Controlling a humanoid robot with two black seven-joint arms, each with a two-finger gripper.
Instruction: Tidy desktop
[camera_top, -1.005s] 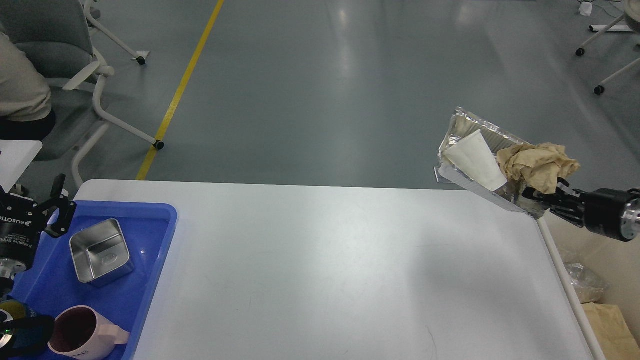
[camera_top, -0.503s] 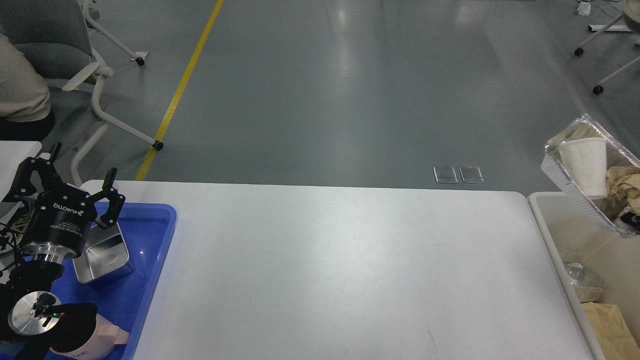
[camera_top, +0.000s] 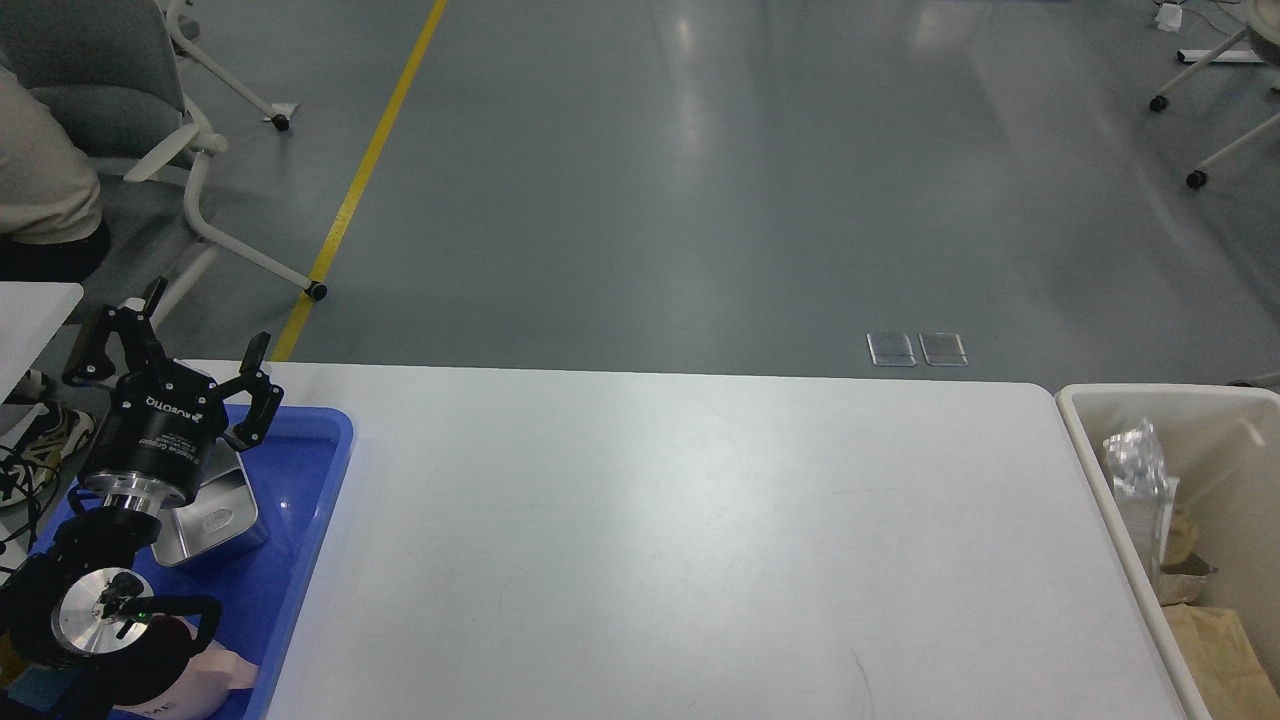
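Note:
The desktop (camera_top: 700, 540) is a wide white tabletop filling the lower part of the head view, bare in its middle. My left gripper (camera_top: 180, 350) is open and empty, its fingers spread wide, raised over the far end of the blue tray (camera_top: 335, 440) at the table's left edge. It partly hides a square metal box (camera_top: 220, 515) in the tray. A pink mug (camera_top: 215, 670) lies at the tray's near end, partly behind my arm. My right gripper is out of view.
A cream bin (camera_top: 1085, 440) stands against the table's right edge, holding crumpled foil (camera_top: 1135, 465) and brown paper (camera_top: 1215, 640). A seated person and an office chair (camera_top: 150, 130) are at the far left. Grey floor lies beyond the table.
My left gripper moved forward over the tray, staying open. My right arm carried the foil tray with cup and paper to the right and left the view; foil now lies in the bin.

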